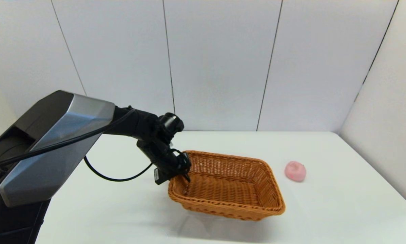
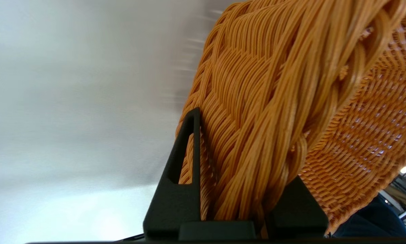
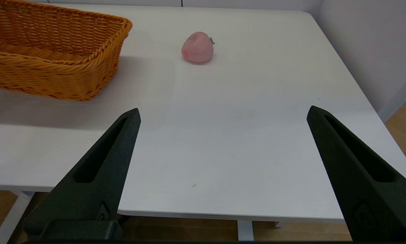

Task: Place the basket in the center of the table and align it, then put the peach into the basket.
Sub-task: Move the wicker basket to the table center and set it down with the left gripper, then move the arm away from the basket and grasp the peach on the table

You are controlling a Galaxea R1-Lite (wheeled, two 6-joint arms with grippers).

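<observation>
Risk: braided rim slipping from my left gripper [image 2: 236, 189], tilting the basket [image 1: 228, 184] so it lands skewed. Fingers clenched across that rim at the basket's left end. Right gripper [image 3: 223, 169] spread wide, empty, off the table [image 1: 325, 210]. Peach [image 1: 295, 171] just right of the basket.

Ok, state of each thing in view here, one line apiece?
basket: empty, gripped at its rim, one end raised off the table.
peach: loose on the table, apart from the basket.
left gripper: shut on the basket rim.
right gripper: open, near the table's front edge.
</observation>
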